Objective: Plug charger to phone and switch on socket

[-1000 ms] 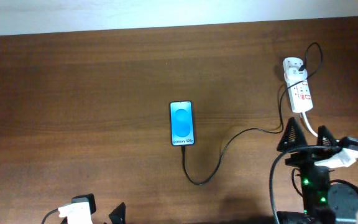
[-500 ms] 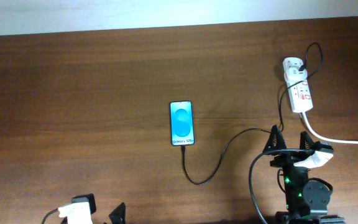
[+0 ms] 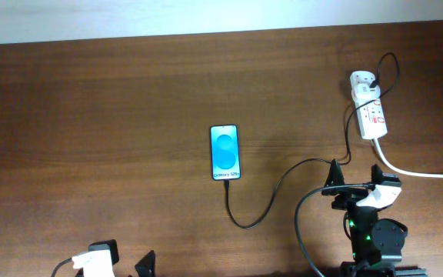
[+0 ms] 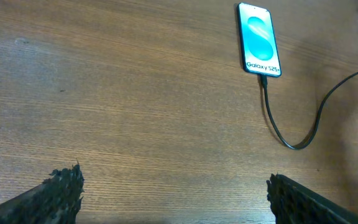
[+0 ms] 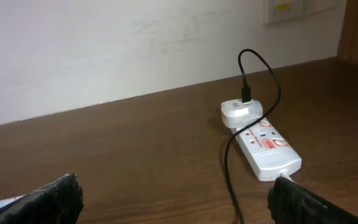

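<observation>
The phone (image 3: 224,152) lies flat mid-table, blue screen lit; it also shows in the left wrist view (image 4: 259,38). The charger's black cable (image 3: 271,194) runs from the phone's bottom edge, loops, and goes up to the white adapter (image 3: 364,83) plugged into the socket (image 3: 372,114). The socket (image 5: 266,149), the adapter (image 5: 242,112) and the cable (image 5: 229,168) also show in the right wrist view. My right gripper (image 3: 354,175) is open and empty, below the socket. My left gripper (image 4: 174,193) is open and empty, near the table's front edge (image 3: 121,261).
The socket's thick white cord (image 3: 418,173) runs off to the right edge. A white wall (image 5: 135,43) stands behind the wooden table (image 3: 91,115).
My right gripper has moved left and back toward the front edge, away from the socket. The left arm, phone and cable have not moved.
</observation>
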Motion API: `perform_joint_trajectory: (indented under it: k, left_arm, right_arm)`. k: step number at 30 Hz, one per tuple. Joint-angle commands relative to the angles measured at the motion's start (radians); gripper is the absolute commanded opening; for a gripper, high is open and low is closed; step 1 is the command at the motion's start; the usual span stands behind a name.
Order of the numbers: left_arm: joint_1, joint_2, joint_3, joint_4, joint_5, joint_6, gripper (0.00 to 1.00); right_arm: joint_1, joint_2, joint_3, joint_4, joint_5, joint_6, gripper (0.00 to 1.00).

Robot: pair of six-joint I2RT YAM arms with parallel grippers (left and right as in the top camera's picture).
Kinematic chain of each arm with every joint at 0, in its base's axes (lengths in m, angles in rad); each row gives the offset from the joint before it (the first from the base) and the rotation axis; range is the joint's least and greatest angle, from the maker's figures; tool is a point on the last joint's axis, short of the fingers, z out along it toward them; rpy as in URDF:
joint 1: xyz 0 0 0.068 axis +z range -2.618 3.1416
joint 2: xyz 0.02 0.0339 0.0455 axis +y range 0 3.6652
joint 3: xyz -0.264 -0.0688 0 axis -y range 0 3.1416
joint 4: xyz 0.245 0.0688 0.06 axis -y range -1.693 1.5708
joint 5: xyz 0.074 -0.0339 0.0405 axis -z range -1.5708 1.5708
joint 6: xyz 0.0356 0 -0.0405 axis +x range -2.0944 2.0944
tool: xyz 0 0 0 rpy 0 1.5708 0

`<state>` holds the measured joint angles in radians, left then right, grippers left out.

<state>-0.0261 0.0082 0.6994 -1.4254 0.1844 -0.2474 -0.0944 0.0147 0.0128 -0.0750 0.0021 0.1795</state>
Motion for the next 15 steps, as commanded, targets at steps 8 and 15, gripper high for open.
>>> perform_joint_trajectory:
  k: [8,15]
  left_arm:
    - [-0.004,-0.002,0.003,0.001,0.010,0.001,0.99]
    - [-0.004,-0.002,0.003,0.001,0.010,0.001,0.99]
  right_arm:
    - [0.036,-0.011,-0.007,-0.005,0.002,-0.120,0.99]
    - [0.036,-0.011,-0.007,-0.005,0.002,-0.120,0.99]
